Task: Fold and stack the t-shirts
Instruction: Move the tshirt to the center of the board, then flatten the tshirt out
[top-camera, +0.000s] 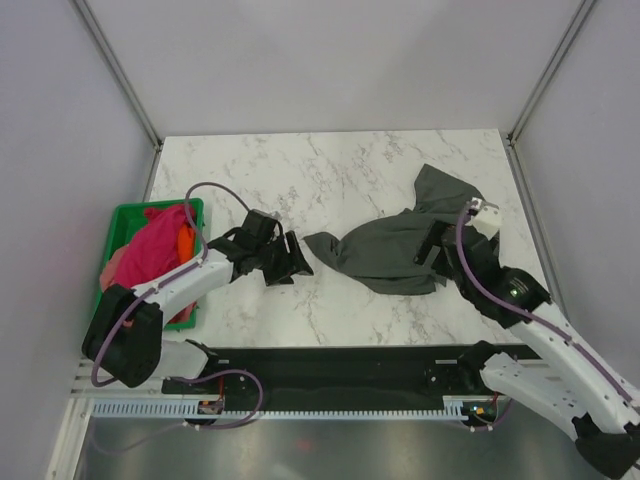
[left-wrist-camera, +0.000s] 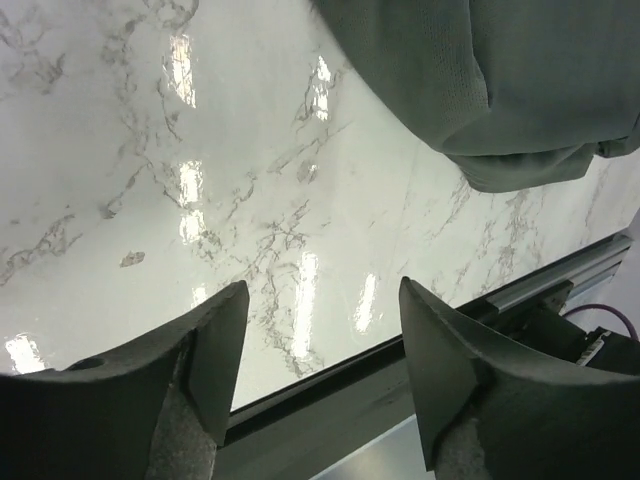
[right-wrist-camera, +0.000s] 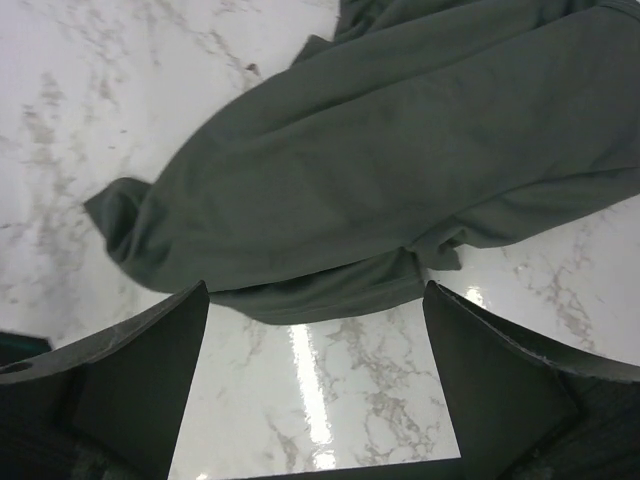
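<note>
A dark charcoal grey t-shirt (top-camera: 395, 245) lies crumpled on the marble table, right of centre. My left gripper (top-camera: 295, 262) hovers just off its left tip, open with nothing between the fingers. In the left wrist view the left gripper (left-wrist-camera: 320, 330) has bare marble and the table's front rail under it, and the grey t-shirt (left-wrist-camera: 500, 90) lies at the upper right. My right gripper (top-camera: 432, 245) is at the shirt's right side. In the right wrist view the right gripper (right-wrist-camera: 315, 330) stands wide open over bare marble, just short of the grey t-shirt's (right-wrist-camera: 400, 150) hem. A magenta-pink t-shirt (top-camera: 150, 255) is bunched in the bin beside a paler salmon t-shirt (top-camera: 186, 240).
A green plastic bin (top-camera: 128, 210) stands at the table's left edge, next to the left arm. Metal frame posts rise at the back corners. A black rail (top-camera: 340, 365) runs along the near edge between the arm bases.
</note>
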